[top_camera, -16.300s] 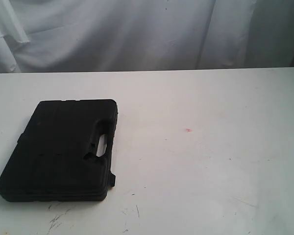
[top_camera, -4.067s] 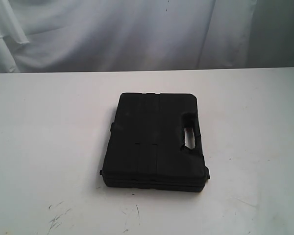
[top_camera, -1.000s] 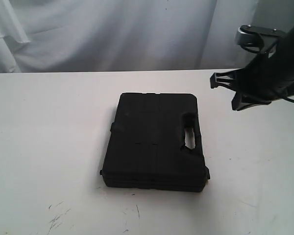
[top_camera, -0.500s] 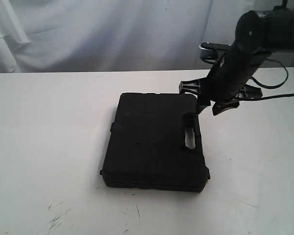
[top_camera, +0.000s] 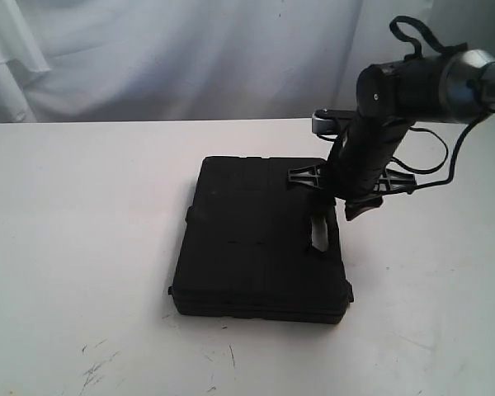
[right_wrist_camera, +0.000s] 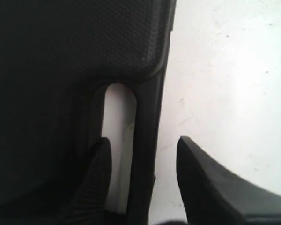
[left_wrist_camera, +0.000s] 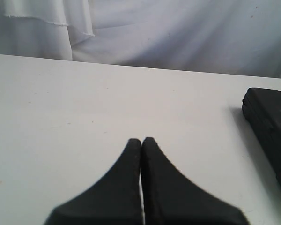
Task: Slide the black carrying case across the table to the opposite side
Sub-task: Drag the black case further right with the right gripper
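Note:
The black carrying case [top_camera: 256,243] lies flat near the middle of the white table [top_camera: 82,206], its handle toward the right. My right gripper [top_camera: 334,202] is down at that handle and open. In the right wrist view the gripper [right_wrist_camera: 143,140] straddles the handle bar [right_wrist_camera: 147,117]: one finger sits by the handle slot [right_wrist_camera: 118,117], the other over bare table [right_wrist_camera: 225,70]. My left gripper [left_wrist_camera: 141,139] is shut and empty above the table [left_wrist_camera: 84,93], away from the case's edge [left_wrist_camera: 269,122]. The exterior view does not show it.
A white cloth backdrop [top_camera: 190,58] hangs behind the table's far edge. Dark scratches [top_camera: 95,367] mark the tabletop near its front edge. A black cable [top_camera: 445,157] loops off the right arm.
The case went from the table's left to its middle. Over the last second the right arm swung in from the right and came down onto the handle; the case stayed still.

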